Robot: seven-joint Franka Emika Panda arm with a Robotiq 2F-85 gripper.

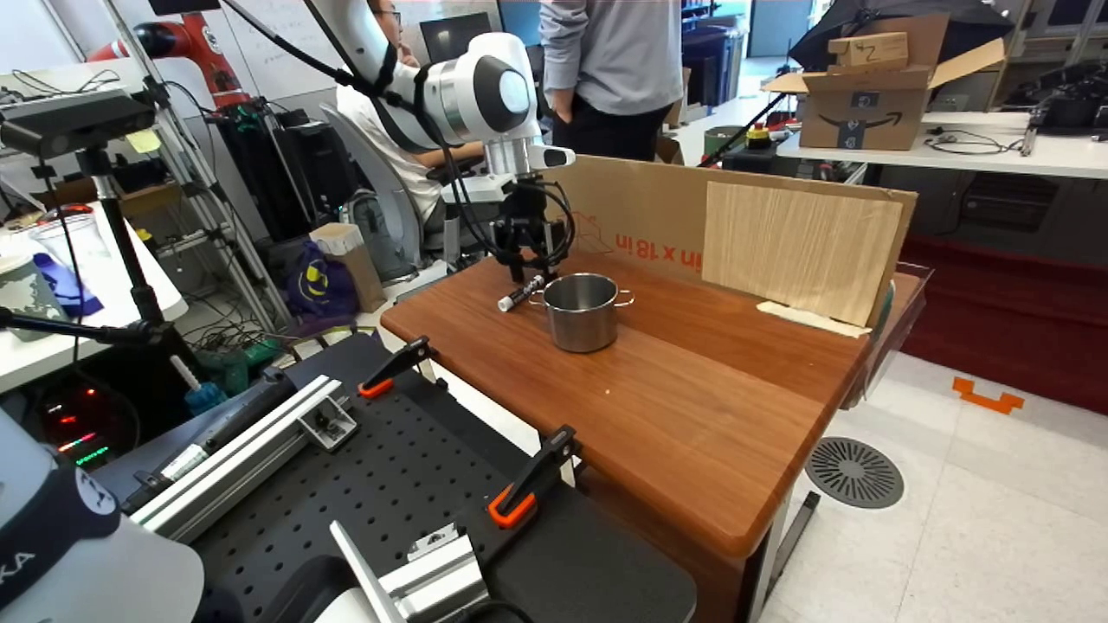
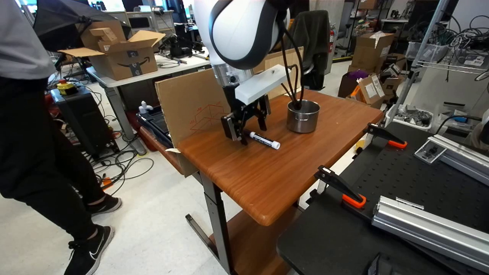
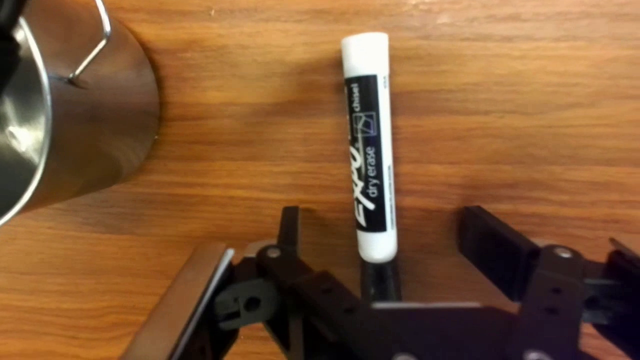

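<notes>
In the wrist view the pincer (image 3: 381, 225) is released: its two fingers (image 3: 288, 230) stand apart, one on each side of a marker (image 3: 372, 150), with a gap either way. The marker lies on the desk (image 3: 250, 125), near the pot (image 3: 110, 115) but not touching it. Its barrel is white and black with "EXPO" on it, and its dark end runs out of sight beneath the pincer.

In an exterior view the pot is upright, and the pincer hangs behind it to the left, at the end of a white arm (image 1: 489, 91). A cardboard sheet (image 1: 645, 201) stands behind the pot, with a wood-patterned board (image 1: 801, 251) in front of the sheet, right of the pot. Nearer than the pot, beside the desk, two black-and-orange clamps (image 1: 541, 467) sit on a pegboard (image 1: 381, 467).

In an exterior view a black cable (image 2: 297, 104) hangs across the pot's rim; I cannot tell whether they touch. The marker lies left of the pot. Farther left of the pot are a person (image 2: 30, 152) in black trousers and a cardboard box (image 2: 130, 63).
</notes>
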